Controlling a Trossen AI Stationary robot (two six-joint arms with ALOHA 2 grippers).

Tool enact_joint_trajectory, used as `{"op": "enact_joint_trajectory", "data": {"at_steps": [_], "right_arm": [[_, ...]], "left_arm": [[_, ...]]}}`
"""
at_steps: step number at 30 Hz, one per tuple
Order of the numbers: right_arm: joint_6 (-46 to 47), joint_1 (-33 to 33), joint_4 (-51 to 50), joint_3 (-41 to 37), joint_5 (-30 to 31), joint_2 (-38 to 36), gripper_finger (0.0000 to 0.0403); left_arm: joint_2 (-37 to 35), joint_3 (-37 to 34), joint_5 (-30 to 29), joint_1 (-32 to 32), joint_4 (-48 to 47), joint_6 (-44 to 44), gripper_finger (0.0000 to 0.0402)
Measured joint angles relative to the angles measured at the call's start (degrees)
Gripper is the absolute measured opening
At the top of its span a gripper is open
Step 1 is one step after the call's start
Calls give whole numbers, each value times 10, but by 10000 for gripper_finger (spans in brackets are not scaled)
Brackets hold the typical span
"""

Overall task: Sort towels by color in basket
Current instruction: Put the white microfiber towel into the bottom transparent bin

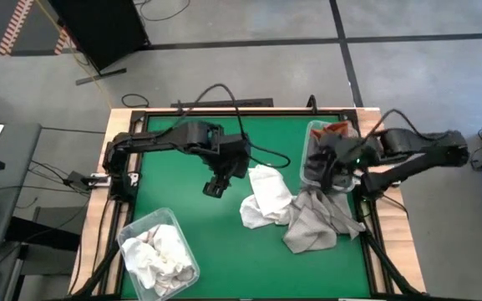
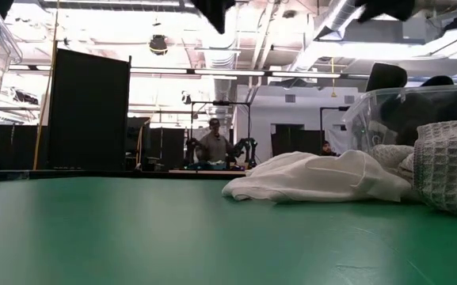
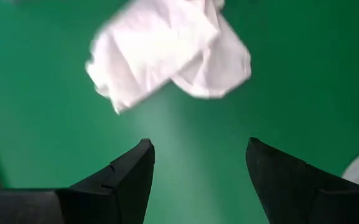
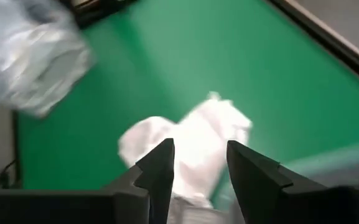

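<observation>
Near front-left corner: clear bin [image 1: 159, 255] holding white towels.
Mid-mat: white towel [image 1: 266, 196], crumpled, soft, light; pinch a raised fold.
Beside it: grey towel [image 1: 316, 219], limp waffle weave.
Left gripper [image 1: 215, 186]: fingers apart, empty, near white towel.
Far right: right gripper [image 1: 334, 170] over second bin [image 1: 311, 134], partly open, empty.

Towel pile [image 1: 291, 209] mid-table (toward right); one bin [image 1: 159, 251] near left, other bin [image 1: 324, 155] far right.

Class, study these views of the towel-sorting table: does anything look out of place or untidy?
Yes. A white towel and a grey towel lie crumpled on the green table, outside both bins. The near-left bin holds white towels; the right bin holds dark and orange ones.
</observation>
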Motion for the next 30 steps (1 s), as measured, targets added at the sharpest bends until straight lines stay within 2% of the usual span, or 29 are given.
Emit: {"op": "enact_joint_trajectory", "data": {"at_steps": [5,8,13,17,25,30], "right_arm": [[-35,77,47,0,9,58,182],[-49,108,51,0,21,108,208],[-50,127,45,0,26,198,267],[-48,127,43,0,26,264,293],[-45,128,33,0,28,362,303],[-19,145,33,0,29,379,304]], "left_arm": [[0,-81,14,-2,18,-2,241],[0,-136,41,-10,50,-2,241],[0,-220,81,-33,119,7,241],[0,-280,95,-53,177,5,241],[0,-375,96,-99,305,0,241],[0,-427,88,-113,455,-11,241]]}}
